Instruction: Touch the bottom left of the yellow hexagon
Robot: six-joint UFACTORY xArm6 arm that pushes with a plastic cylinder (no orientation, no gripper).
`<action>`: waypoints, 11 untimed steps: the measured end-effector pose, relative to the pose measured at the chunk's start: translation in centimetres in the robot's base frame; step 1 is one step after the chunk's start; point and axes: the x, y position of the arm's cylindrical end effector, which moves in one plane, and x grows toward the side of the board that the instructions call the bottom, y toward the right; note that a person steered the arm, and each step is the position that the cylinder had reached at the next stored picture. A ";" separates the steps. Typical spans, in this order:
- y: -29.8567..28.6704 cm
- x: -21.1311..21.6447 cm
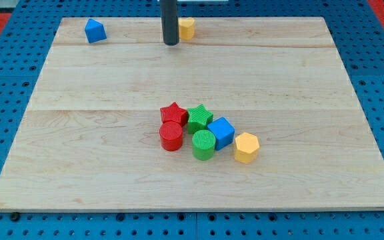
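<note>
The tip [171, 43] is bare, grasping nothing, at the board's top edge beside a yellow block [187, 28]; the yellow hexagon [246, 147] sits lower right of centre, touching or just beside the blue cube [221, 132]; it looks light, rigid and easily slid, so contact belongs gently at its bottom-left corner.

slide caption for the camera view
My tip sits at the view's top, far from the yellow hexagon beside the block cluster.

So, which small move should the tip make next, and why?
Probably slide my tip toward the view's bottom, slightly left of the block cluster. The yellow hexagon sits at the cluster's right end, with the blue cube touching near its upper left.
</note>
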 end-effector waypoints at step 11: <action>13.6 24.4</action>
